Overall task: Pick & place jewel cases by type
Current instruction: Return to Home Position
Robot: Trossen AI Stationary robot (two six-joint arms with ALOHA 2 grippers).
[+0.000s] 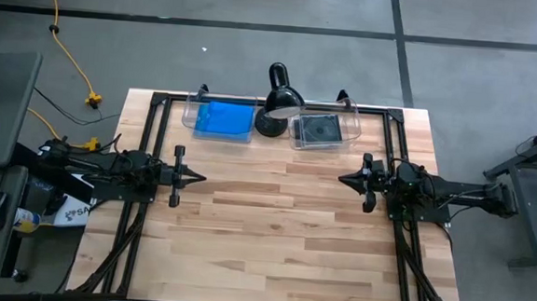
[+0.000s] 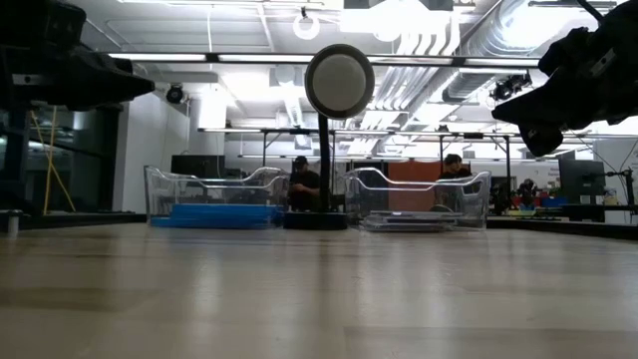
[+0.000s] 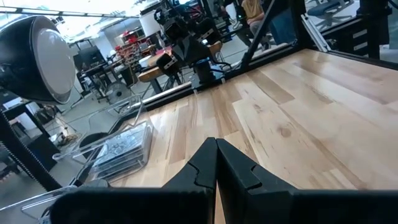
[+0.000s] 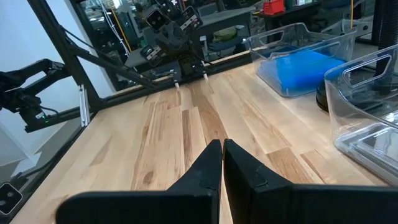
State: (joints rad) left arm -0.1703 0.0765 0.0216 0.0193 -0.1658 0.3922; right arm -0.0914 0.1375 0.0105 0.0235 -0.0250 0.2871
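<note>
The blue jewel cases lie stacked flat in the left clear bin at the table's far edge, also seen in the low view and the right wrist view. The dark jewel cases lie stacked in the right clear bin, showing too in the left wrist view. My left gripper hangs shut above the table's left side, touching nothing. My right gripper hangs shut above the right side, likewise free.
A black desk lamp stands between the two bins, its round head raised on a stem. A black frame runs around the table's edges. Bare wood spreads between and in front of the arms. People sit in the room beyond.
</note>
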